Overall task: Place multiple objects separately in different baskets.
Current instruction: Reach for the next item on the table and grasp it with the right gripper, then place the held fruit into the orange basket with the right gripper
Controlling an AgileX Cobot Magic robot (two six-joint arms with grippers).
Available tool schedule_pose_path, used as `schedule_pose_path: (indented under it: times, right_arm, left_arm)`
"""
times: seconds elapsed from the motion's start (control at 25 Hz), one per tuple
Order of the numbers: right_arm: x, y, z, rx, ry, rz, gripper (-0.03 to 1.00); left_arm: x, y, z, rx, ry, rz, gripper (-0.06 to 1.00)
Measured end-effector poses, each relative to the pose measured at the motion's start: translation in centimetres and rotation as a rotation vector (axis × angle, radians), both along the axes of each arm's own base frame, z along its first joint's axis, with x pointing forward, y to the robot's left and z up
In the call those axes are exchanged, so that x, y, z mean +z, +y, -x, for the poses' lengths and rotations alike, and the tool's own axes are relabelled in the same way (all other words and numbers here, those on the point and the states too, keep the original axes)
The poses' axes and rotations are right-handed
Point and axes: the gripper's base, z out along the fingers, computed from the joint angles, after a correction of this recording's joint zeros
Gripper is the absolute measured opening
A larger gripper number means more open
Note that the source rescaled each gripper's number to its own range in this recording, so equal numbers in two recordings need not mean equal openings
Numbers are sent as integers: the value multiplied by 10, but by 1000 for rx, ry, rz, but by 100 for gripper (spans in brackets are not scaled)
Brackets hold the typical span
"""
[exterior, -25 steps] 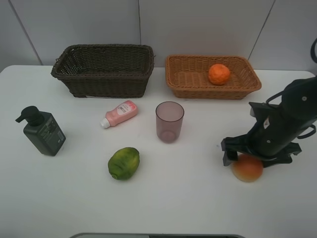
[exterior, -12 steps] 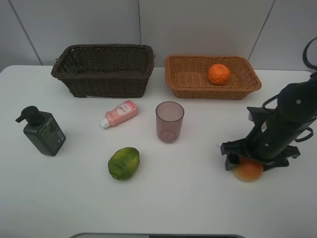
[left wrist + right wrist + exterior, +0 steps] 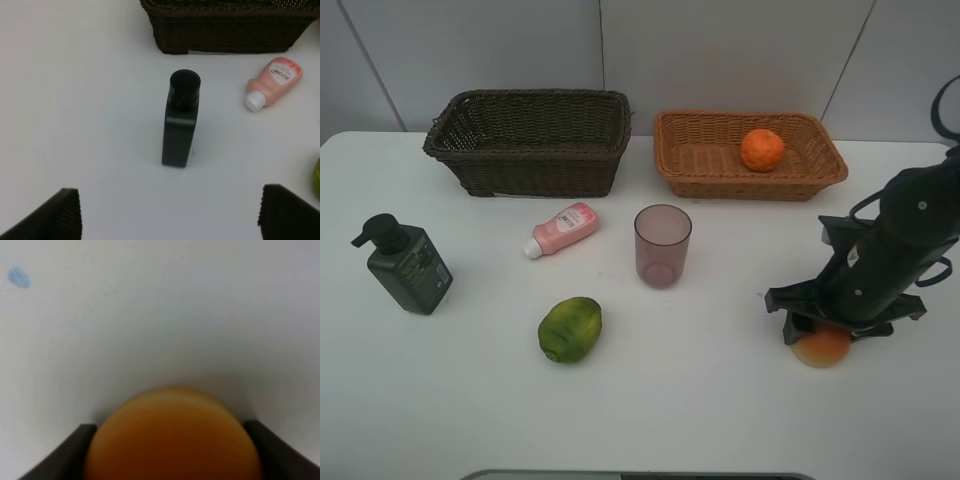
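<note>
My right gripper (image 3: 825,325) is lowered over the red-yellow fruit (image 3: 822,347) at the table's front right. In the right wrist view its fingers (image 3: 80,445) press both sides of the fruit (image 3: 172,440), which rests on the table. My left gripper (image 3: 172,207) is open and empty, out of the exterior view, facing the dark green pump bottle (image 3: 181,120) that stands at the left (image 3: 405,265). The pink tube (image 3: 563,229), purple cup (image 3: 662,245) and green fruit (image 3: 570,328) lie mid-table. The orange (image 3: 762,149) sits in the tan basket (image 3: 690,160). The dark brown basket (image 3: 530,165) holds nothing visible.
Both baskets stand along the back wall. A small blue mark (image 3: 19,277) is on the white table beside the fruit. The dark basket (image 3: 225,35) and pink tube (image 3: 272,82) show beyond the bottle in the left wrist view.
My right gripper has come down lower over the red-yellow fruit and its fingers have drawn in around it. Nothing else has moved.
</note>
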Motion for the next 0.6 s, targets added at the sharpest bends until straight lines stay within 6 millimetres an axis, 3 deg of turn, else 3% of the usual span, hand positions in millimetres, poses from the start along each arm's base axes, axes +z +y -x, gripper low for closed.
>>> schedule_pose_path:
  times: [0.36, 0.6]
  right_arm:
    - [1, 1, 0, -9, 7, -3, 0]
    - [35, 8, -23, -20, 1, -4, 0]
  left_arm:
    - [0, 0, 0, 0, 0, 0, 92]
    - [0, 0, 0, 0, 0, 0, 92]
